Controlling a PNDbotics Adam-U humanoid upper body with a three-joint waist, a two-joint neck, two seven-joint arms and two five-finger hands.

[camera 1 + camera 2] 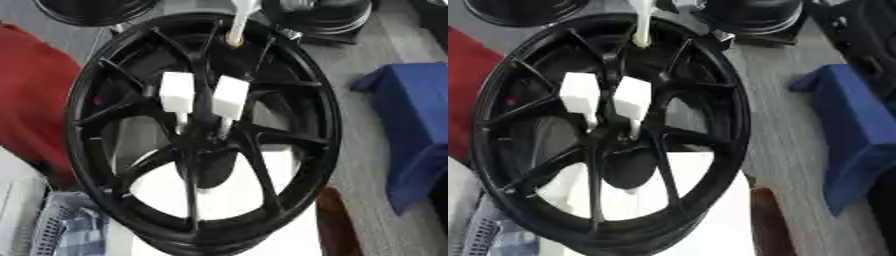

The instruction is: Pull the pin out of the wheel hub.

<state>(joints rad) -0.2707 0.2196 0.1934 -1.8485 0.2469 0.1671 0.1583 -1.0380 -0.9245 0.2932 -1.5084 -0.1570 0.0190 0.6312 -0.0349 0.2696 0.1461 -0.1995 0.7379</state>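
Left eye view | wheel hub (203, 140) holds two white pins (176, 92) | neither hand visible

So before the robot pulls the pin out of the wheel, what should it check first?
1. Wheel hub in view and centred: ok.
2. Two white block-headed pins sticking out of the hub, nothing covering them: ok.
3. Which pin to pull: cannot tell.
4. A robot hand near the pins: not ok, neither hand shows.
5. White rod at the far rim clear of the pins: ok.
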